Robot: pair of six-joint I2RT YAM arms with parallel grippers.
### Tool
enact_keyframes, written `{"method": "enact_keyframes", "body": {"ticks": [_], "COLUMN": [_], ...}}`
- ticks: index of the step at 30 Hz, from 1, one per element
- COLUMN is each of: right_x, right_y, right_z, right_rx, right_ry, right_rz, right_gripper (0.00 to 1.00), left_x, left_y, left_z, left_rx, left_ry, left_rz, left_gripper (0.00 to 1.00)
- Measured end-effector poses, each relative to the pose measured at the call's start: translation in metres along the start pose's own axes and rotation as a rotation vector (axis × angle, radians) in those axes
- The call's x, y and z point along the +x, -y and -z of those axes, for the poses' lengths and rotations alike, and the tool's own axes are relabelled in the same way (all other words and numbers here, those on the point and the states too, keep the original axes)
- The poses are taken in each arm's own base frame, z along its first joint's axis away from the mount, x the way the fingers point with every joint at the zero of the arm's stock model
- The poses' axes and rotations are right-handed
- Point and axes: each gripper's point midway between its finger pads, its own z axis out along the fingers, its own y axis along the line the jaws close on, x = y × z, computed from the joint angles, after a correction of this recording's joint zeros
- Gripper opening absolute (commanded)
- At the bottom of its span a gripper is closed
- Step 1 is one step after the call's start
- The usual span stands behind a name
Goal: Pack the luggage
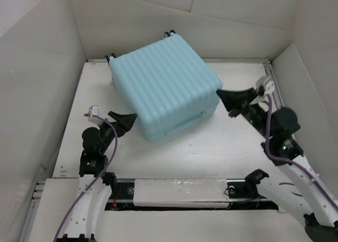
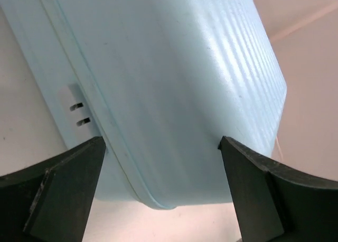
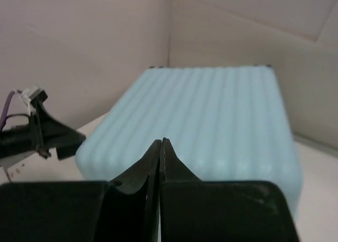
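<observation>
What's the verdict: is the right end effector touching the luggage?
Cannot tell. In the top view the shut right end effector reaches the outline of the luggage at its corner, but no view plainly shows contact or a gap.

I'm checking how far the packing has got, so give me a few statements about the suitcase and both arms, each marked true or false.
1. The pale aqua ribbed hard-shell suitcase is closed. True.
2. On the left gripper, the jaws are shut. False: they stand wide apart, close to the suitcase's near left corner.
3. On the right gripper, the jaws are shut with nothing between them. True.
4. The suitcase stands upright on its small black caster wheels. False: it lies flat on the white table, with the wheels at its far end.
</observation>
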Motion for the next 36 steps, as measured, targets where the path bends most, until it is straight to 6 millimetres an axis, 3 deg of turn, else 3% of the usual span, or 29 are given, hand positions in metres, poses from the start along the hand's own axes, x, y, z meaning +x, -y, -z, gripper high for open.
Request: {"method": "enact_keyframes", "body": {"ticks": [2,3,4,5,6,7,9,13,16,21,24,31,36], "right_x": [0.057,0.097,0.140,0.179,0.214,0.241,0.268,0.276,0.283,0.297,0.298,0.285,0.296], "right_y": [-0.015,-0.016,-0.016,-0.014,-0.009,-0.004,0.005,0.017,0.024,0.033,0.041,0.051,0.063], "right_z": [0.023,0.033,0.043,0.055,0.068,0.081,0.095,0.082,0.064,0.050,0.042,0.019,0.012], "right_rx": [-0.017,-0.005,0.014,0.042,0.076,0.114,0.173,0.230,0.241,0.250,0.264,0.269,0.282], "right_ry": [-0.059,-0.133,-0.223,-0.311,-0.397,-0.469,-0.553,-0.589,-0.615,-0.640,-0.642,-0.594,-0.615], "right_rz": [-0.063,-0.096,-0.125,-0.147,-0.161,-0.169,-0.171,-0.151,-0.124,-0.092,-0.075,-0.042,-0.038], "right_gripper": [0.00,0.01,0.07,0.22,0.28,0.31,0.34,0.34,0.33,0.33,0.33,0.34,0.34], "left_x": [0.003,0.006,0.014,0.021,0.029,0.038,0.053,0.056,0.058,0.074,0.079,0.079,0.079], "left_y": [-0.007,-0.014,-0.022,-0.031,-0.041,-0.051,-0.067,-0.068,-0.069,-0.089,-0.097,-0.094,-0.088], "left_z": [-0.003,-0.004,-0.004,-0.003,0.000,0.002,0.007,0.007,0.002,-0.010,-0.015,-0.019,-0.025], "left_rx": [-0.022,-0.036,-0.049,-0.066,-0.081,-0.099,-0.124,-0.116,-0.117,-0.193,-0.230,-0.214,-0.197], "left_ry": [-0.012,-0.015,-0.031,-0.039,-0.048,-0.061,-0.074,-0.067,-0.088,-0.166,-0.195,-0.215,-0.252], "left_rz": [0.009,0.017,0.029,0.045,0.061,0.080,0.120,0.154,0.186,0.254,0.282,0.285,0.285], "left_gripper": [0.81,0.79,0.76,0.74,0.72,0.71,0.68,0.67,0.60,0.45,0.44,0.41,0.30]}}
